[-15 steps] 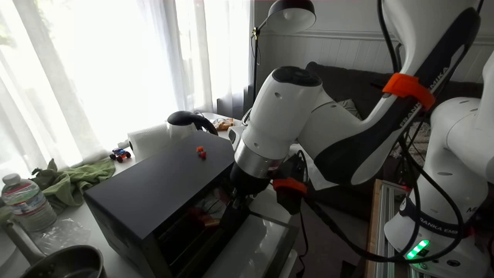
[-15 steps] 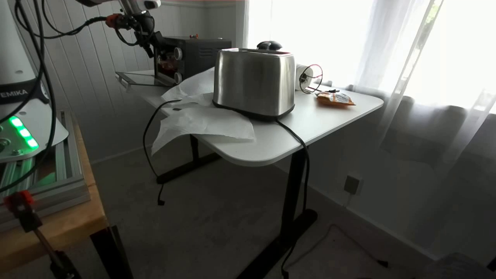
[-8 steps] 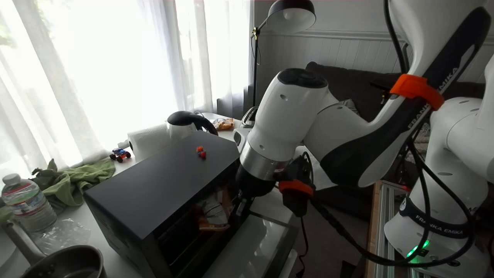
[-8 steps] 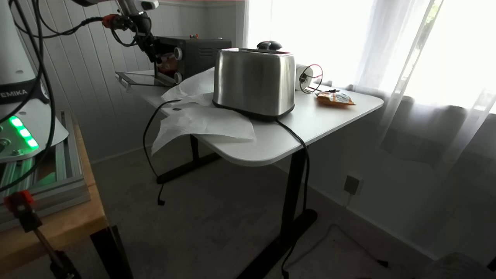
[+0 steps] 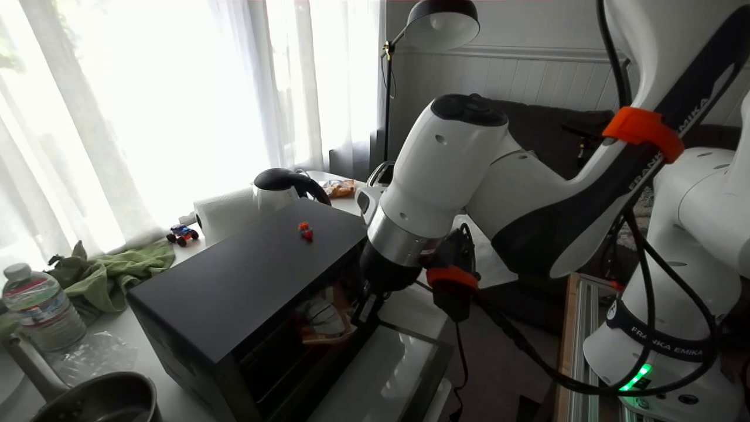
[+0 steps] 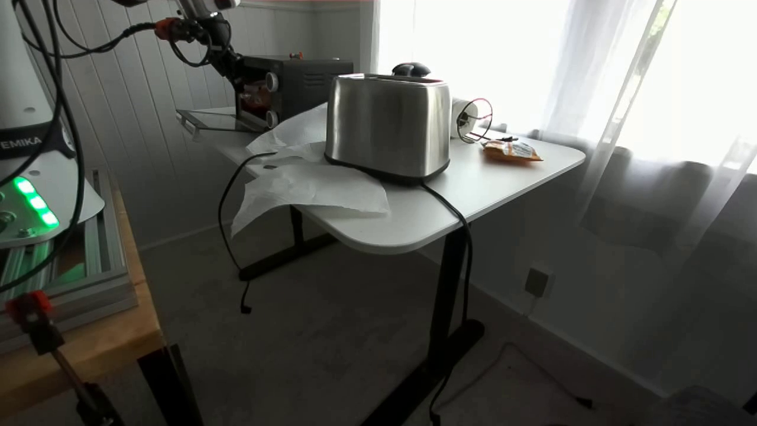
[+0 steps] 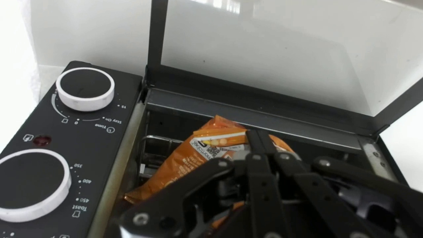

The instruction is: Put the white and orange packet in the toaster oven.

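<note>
Inside the toaster oven (image 5: 252,281) lies the white and orange packet (image 7: 178,162), part of it showing at the front opening in an exterior view (image 5: 325,319). The oven's glass door (image 7: 264,59) hangs down. My gripper (image 7: 257,133) is at the opening, its fingertips pressed together directly over the packet's upper edge. No packet film is visible between the fingers, and whether they touch it I cannot tell. In an exterior view the gripper (image 6: 238,84) reaches into the oven mouth beside the control knobs. The fingers cover the middle of the packet.
A silver slot toaster (image 6: 387,124) and paper sheets (image 6: 313,186) share the white table. Another orange packet (image 6: 511,152) lies near its far end. A small orange-red toy (image 5: 305,230) sits on the oven top. A pan (image 5: 99,401) and bottle (image 5: 41,308) stand nearby.
The gripper's fingers have come together from apart. The wrist has shifted slightly away from the oven mouth, and more of the packet now shows at the opening.
</note>
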